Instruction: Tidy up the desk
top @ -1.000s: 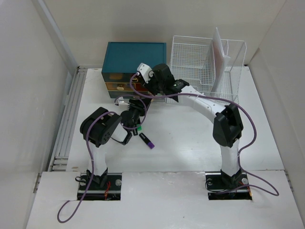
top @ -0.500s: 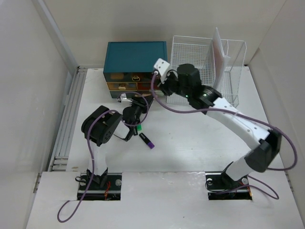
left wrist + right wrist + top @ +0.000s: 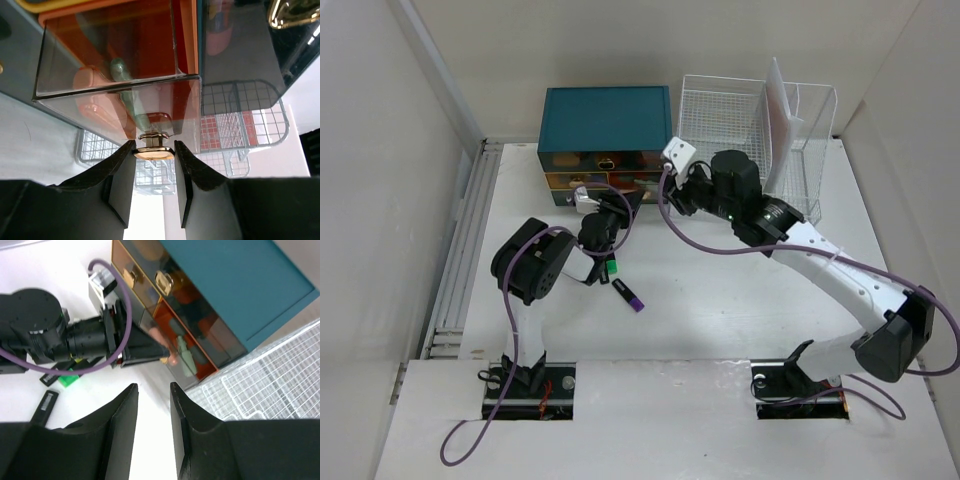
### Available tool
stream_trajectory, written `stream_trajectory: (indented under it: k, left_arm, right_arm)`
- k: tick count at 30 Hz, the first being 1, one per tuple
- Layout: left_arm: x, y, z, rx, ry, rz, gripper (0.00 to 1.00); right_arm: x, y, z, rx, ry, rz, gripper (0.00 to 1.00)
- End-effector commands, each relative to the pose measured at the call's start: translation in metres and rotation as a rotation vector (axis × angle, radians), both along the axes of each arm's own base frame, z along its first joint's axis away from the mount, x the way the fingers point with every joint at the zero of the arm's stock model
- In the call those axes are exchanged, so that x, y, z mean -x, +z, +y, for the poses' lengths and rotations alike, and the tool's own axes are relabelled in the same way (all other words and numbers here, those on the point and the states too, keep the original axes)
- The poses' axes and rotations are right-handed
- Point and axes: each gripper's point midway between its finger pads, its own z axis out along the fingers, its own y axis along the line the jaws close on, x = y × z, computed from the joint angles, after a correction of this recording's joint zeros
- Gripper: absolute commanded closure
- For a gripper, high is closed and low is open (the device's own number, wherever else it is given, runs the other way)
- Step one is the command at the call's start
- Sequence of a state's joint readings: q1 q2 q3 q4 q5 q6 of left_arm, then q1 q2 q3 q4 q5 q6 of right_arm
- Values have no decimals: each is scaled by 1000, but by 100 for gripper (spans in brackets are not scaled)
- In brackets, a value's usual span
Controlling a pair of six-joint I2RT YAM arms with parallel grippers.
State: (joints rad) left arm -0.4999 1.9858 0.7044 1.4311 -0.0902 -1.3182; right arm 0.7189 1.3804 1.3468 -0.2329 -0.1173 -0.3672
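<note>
The wide matte white surface (image 3: pixel 740 300) spreads out from the arm bases, with a black purple-tipped marker (image 3: pixel 630 297) lying on it. Beyond, the left fingers (image 3: pixel 125 167) pinch the gold handle (image 3: pixel 154 153) of a clear orange drawer (image 3: pixel 120 60) standing out of the teal chest (image 3: pixel 605 115); the right fingers (image 3: pixel 125 412) hover above the surface, narrowly parted and empty

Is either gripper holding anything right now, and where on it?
The left gripper pinches the clear drawer by its gold handle; the right gripper holds nothing.

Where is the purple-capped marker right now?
In the top view the marker lies flat on the desk, left of centre, just toward the arm bases from the left gripper and next to a small green item.
</note>
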Motion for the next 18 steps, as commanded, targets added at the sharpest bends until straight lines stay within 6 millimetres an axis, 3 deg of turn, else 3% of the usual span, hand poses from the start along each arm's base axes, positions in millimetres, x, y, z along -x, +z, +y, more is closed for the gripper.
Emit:
stream_trajectory:
  k: [1,18]
  left_arm:
    - [-9,56,11,42,52,-226,100]
    - [-44,64,32,-10,138,-213,100]
  right_arm:
    - [3,20,-3,-67,5,-30,63]
    - [-2,16,-24,-82,-2,-12,63]
